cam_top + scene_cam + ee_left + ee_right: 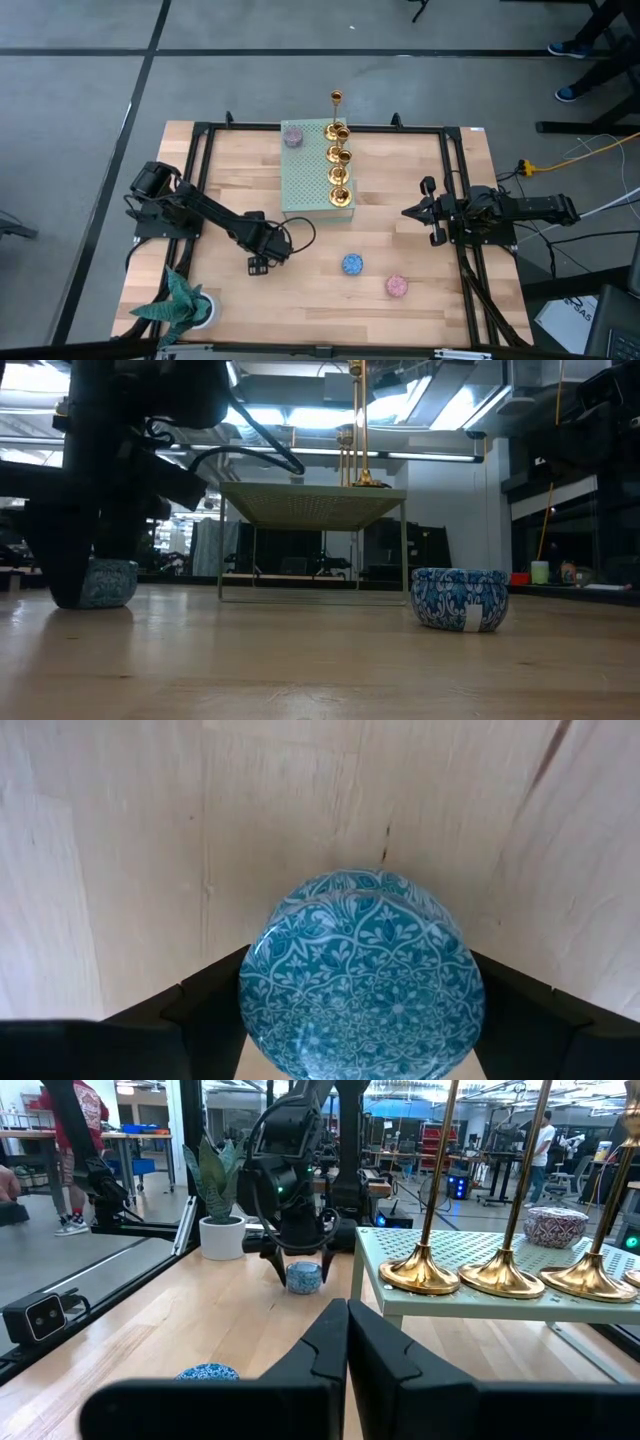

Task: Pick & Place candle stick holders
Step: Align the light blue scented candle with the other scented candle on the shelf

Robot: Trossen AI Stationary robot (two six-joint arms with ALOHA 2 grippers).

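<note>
**A:** ok so where are we at? The candle stick holders (339,160) are all lined up on the green perforated stand (305,175) at the far side of the counter (330,285), four gold ones in a row along its right edge. In the right wrist view we see three flared bases (500,1275) sitting flat on the mesh, tall thin stems going up out of shot.

**B:** yeah, and neither arm is on them. Our left gripper (258,262) is down at the counter, well apart from the stand, and the left wrist view shows a teal patterned disc (362,975) sitting between its fingers (205,1010). Fingers are spread about as wide as the disc; they've just closed on it and are squeezing it.

**A:** the right gripper (428,212) is parked at the right side of the counter, pointing toward the stand, fingers pressed together with nothing in them.

**B:** so for doing this well, we'd guess: keep a steady grip on the disc, and stay clear of the holders, since those tall stems look tippy.

**A:** agreed, and lift straight up before moving sideways. The blue disc (352,264) and pink disc (397,287) are lying on the open counter, so watch where we set down.
</note>
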